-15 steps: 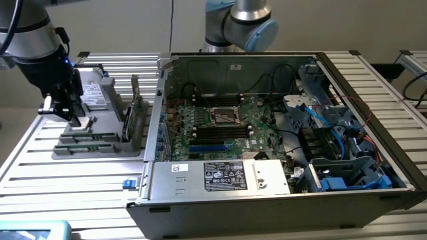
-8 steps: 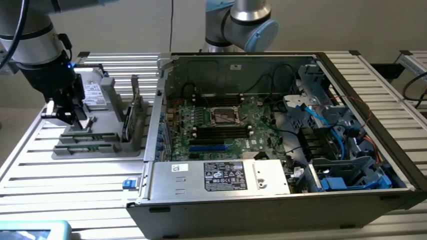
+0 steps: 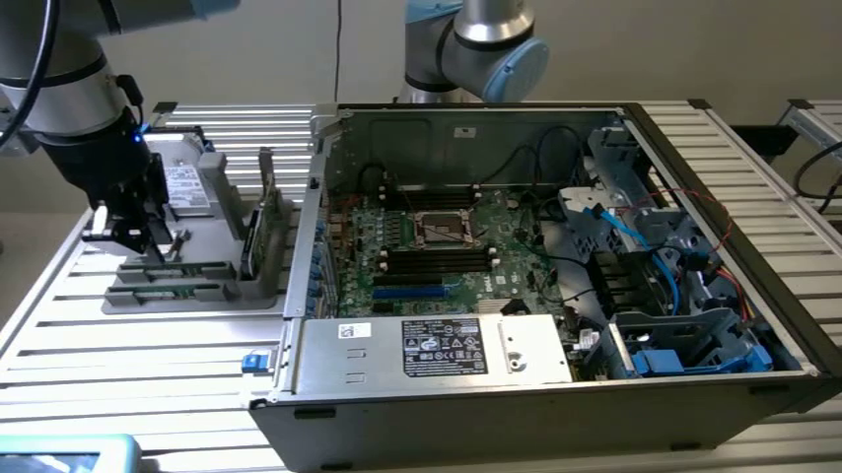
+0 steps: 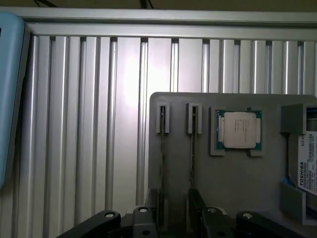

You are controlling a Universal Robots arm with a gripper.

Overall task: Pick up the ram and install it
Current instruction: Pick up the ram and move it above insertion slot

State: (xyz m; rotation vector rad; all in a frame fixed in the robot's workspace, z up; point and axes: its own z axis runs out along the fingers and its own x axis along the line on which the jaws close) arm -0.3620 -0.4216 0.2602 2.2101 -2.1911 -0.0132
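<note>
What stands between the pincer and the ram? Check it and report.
Nothing visible does. The open pincer hangs above the grey holder, and the ram stands on edge in its slot, bare from above. The processor lies beside it, apart.

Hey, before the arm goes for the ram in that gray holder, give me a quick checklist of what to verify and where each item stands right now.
1. End effector open and empty: ok, jaws stand apart with nothing between them.
2. Ram in place: ok, two thin sticks stand on edge in slots of the gray holder.
3. End effector over the holder: ok, it hangs above one end of the sticks.
4. Centred on a single stick: cannot tell.
5. PC case open: ok, the motherboard is exposed.
6. Memory slots free: ok, they look empty.
</note>
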